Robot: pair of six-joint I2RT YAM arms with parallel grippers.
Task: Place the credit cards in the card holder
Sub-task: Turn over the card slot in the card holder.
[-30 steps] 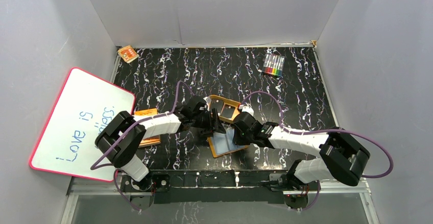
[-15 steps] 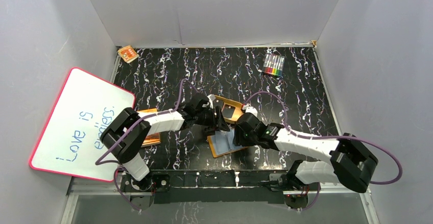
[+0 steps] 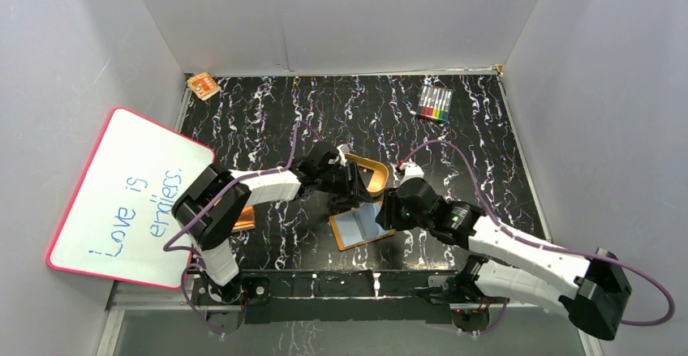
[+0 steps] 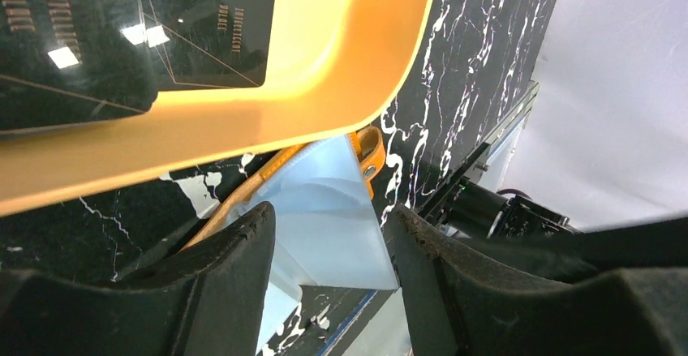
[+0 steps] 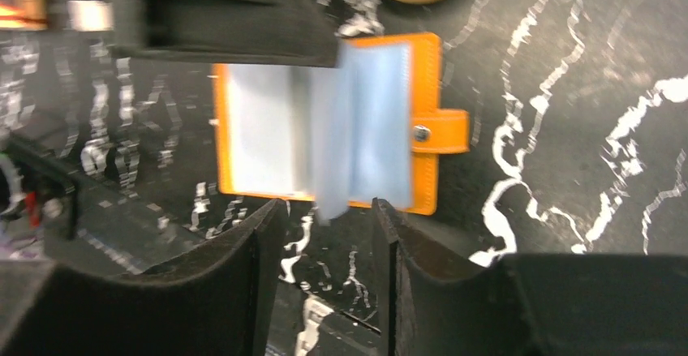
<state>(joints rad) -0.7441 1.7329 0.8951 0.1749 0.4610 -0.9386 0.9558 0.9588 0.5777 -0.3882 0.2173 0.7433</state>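
The left pincer (image 4: 328,218) hangs with jaws apart and empty, just short of the tan oval plastic tray (image 4: 324,72). Thin black rectangular credit cards (image 4: 122,32) lie in it beyond the tips, likely the next pick. The small orange-brown leather card holder (image 5: 426,129) lies open right ahead of the right pincer (image 5: 328,210). Its jaws also gape, holding nothing, probably to part 1 pale blue sleeve.

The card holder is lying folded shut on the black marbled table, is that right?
Not quite. The card holder is lying open, not folded shut, on the black marbled table. The right wrist view shows its pale blue sleeves spread out and the snap tab sticking out unfastened.
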